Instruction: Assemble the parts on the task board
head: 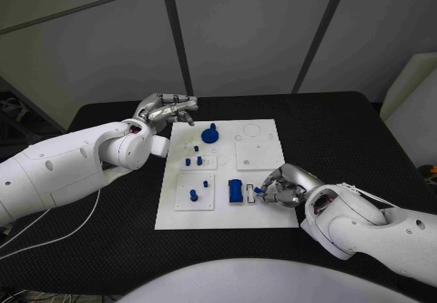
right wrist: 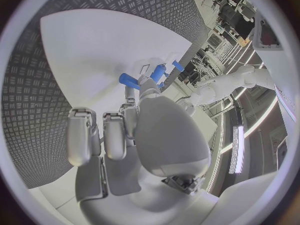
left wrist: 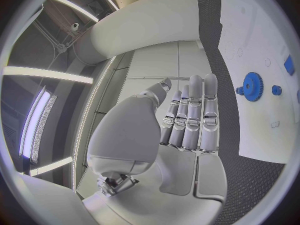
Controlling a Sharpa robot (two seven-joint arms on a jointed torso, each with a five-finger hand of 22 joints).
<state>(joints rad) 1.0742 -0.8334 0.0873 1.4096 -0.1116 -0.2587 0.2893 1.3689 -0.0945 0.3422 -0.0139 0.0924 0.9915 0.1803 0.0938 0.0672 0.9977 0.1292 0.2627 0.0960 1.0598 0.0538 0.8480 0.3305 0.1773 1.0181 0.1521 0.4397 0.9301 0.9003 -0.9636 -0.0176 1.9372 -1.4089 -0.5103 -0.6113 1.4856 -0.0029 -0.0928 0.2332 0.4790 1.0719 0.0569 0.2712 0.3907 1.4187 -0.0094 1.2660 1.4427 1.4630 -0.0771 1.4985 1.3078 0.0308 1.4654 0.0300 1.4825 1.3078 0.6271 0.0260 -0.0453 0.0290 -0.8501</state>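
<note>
The white task board (head: 264, 214) lies in the middle of the black table. A blue gear (head: 210, 134) (left wrist: 253, 86) stands near its far edge. Small blue pegs (head: 192, 161) stand left of centre, and a blue block (head: 236, 190) stands near the front. My right hand (head: 280, 190) hovers at the board's near right edge, beside the block. It pinches a small blue peg (head: 259, 189) (right wrist: 129, 79) between thumb and fingertip. My left hand (head: 168, 108) hovers over the board's far left corner. Its fingers (left wrist: 194, 115) are straight, side by side, and hold nothing.
A white square plate with round holes (head: 256, 154) sits on the board's right half. A smaller plate (head: 195, 192) carrying two blue pegs sits at the near left. Black table (head: 346, 139) stretches to the right of the board.
</note>
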